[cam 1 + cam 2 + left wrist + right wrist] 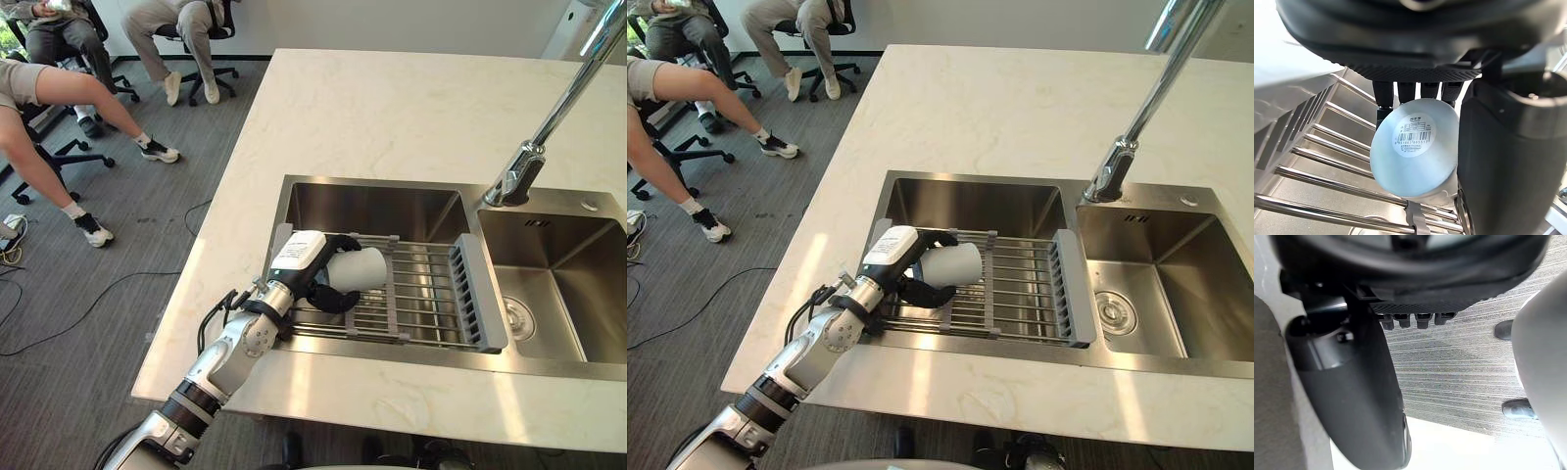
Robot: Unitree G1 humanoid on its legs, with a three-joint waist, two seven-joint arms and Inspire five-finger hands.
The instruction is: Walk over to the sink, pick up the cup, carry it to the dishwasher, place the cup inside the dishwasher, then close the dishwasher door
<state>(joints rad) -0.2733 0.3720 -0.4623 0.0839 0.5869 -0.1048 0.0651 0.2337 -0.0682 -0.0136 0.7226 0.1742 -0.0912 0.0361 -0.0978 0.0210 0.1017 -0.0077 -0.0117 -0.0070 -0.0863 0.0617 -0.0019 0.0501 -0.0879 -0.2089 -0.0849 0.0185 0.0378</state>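
Note:
A pale cup (364,266) lies on its side on the wire drying rack (426,299) that spans the left basin of the steel sink (372,208). My left hand (323,294) reaches in from the counter's left edge and is shut on the cup, fingers curled over it and the thumb beneath it. In the left wrist view the cup's base (1413,147) with a barcode sticker faces the camera, between the fingers (1408,93) and the thumb (1508,161). My right hand (1352,382) hangs relaxed and holds nothing, above grey carpet.
A tall chrome faucet (549,117) rises between the two basins; the right basin (563,279) has a drain. A pale marble counter (392,108) surrounds the sink. People sit on office chairs (59,98) on the carpet at the far left.

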